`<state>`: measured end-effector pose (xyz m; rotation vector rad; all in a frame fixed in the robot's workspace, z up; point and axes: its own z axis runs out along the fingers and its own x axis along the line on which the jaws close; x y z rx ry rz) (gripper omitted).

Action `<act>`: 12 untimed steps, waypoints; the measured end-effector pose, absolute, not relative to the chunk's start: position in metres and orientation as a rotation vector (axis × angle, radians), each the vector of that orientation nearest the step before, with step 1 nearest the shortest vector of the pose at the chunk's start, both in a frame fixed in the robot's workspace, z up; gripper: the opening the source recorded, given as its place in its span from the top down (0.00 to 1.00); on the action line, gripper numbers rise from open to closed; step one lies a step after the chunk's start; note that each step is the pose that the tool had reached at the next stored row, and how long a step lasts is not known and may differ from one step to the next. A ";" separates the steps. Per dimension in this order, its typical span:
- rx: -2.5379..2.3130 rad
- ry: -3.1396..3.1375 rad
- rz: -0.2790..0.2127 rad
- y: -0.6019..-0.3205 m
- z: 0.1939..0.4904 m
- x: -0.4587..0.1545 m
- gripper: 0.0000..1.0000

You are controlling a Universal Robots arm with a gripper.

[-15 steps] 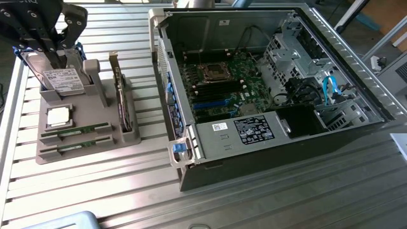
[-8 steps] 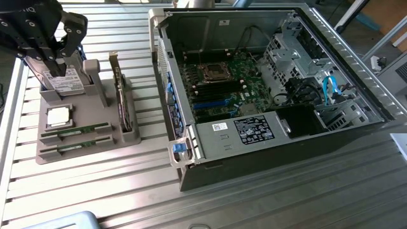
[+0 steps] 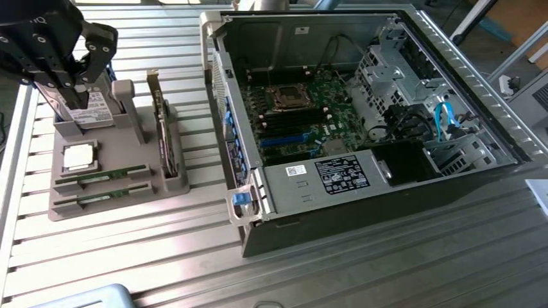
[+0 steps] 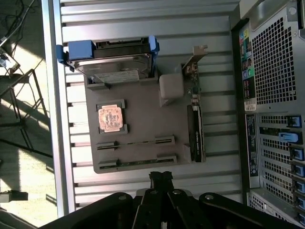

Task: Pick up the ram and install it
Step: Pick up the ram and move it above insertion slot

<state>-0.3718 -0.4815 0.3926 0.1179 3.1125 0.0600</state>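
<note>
Two ram sticks (image 3: 102, 175) (image 3: 101, 197), thin green boards, stand on edge in slots at the near end of a grey holder (image 3: 176, 186). In the wrist view the same sticks (image 4: 136, 142) (image 4: 138, 162) appear edge-on in the holder (image 4: 147, 119). My black gripper (image 3: 77, 96) hangs over the holder's near end, high up and close to above the sticks. Its fingers (image 4: 161, 180) are together with nothing between them. The open computer case (image 3: 360, 115) holds the motherboard, whose long memory slots (image 3: 296, 122) lie just below the processor socket (image 3: 287, 96).
The holder also carries a square silver processor chip (image 3: 79, 156) (image 4: 110, 118), an upright expansion card (image 3: 163, 128) (image 4: 195, 129) and the hard drive (image 4: 112, 62) with blue clips. Everything rests on a ribbed metal table (image 3: 360, 269). The case's rear panel (image 4: 274, 95) stands beside the holder.
</note>
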 end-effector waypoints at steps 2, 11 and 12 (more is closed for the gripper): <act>0.116 3.113 0.060 -0.482 0.393 -0.372 0.90; -0.110 3.116 0.063 -0.482 0.392 -0.372 0.90; -0.131 3.115 0.063 -0.483 0.392 -0.372 0.90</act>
